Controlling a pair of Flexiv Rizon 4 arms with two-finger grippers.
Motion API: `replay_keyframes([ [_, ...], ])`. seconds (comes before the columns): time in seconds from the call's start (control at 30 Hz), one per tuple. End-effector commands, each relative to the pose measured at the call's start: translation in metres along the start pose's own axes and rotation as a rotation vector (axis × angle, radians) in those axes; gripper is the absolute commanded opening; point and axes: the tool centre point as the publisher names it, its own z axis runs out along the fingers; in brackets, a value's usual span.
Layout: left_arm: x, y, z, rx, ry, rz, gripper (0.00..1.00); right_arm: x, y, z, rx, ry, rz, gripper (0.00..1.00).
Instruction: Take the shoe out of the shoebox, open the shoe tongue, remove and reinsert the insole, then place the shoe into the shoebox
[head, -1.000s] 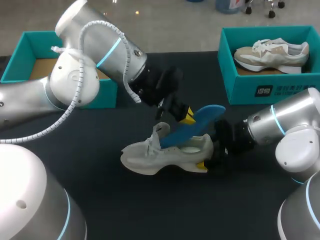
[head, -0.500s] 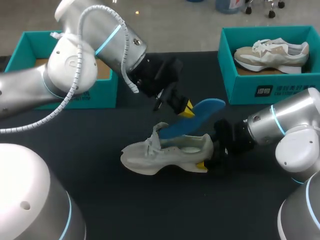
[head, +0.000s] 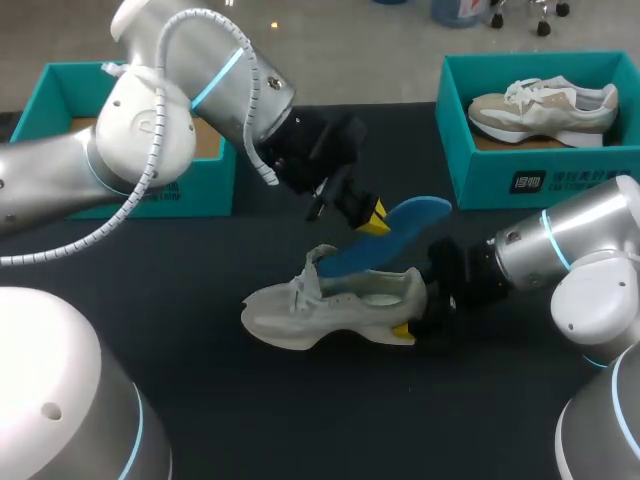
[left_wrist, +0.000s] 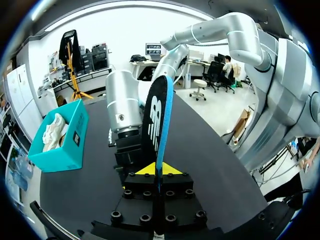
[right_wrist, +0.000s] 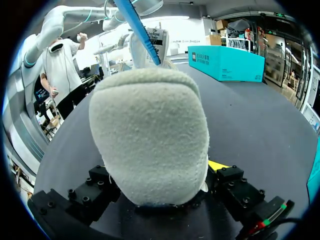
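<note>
Left gripper (head: 372, 220) is clamped on the blue insole (head: 392, 243). The insole slants upward, low end at the mouth of the shoe (head: 300, 312). Right gripper (head: 410, 320) is pinching the shoe's heel. Shoe sits sole-down on the table (head: 200, 300), between the left box (head: 60, 90) and the right box (head: 500, 170), which holds a second shoe (head: 545, 105).

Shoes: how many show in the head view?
2. One shoe lies on the table, heel in the right claw, its insole held by the left claw. The other shoe sits in the right shoebox. The left shoebox is partly hidden.
</note>
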Motion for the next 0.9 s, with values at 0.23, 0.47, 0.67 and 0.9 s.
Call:
replay_keyframes([
  [0.23, 0.004, -0.041, 0.002, 0.157, 0.016, -0.176, 0.0, -0.001, -0.002, 0.003, 0.003, -0.001, 0.001, 0.0],
  [0.47, 0.017, -0.083, -0.008, 0.344, 0.036, -0.226, 0.0, -0.001, -0.002, 0.003, 0.003, -0.001, 0.001, 0.0],
  [0.67, 0.011, -0.105, -0.033, 0.448, 0.062, -0.282, 0.0, -0.001, -0.002, 0.003, 0.003, -0.001, 0.001, 0.0],
  [0.9, 0.006, -0.121, -0.07, 0.565, 0.181, -0.368, 0.0, -0.001, -0.002, 0.003, 0.003, -0.001, 0.001, 0.0],
])
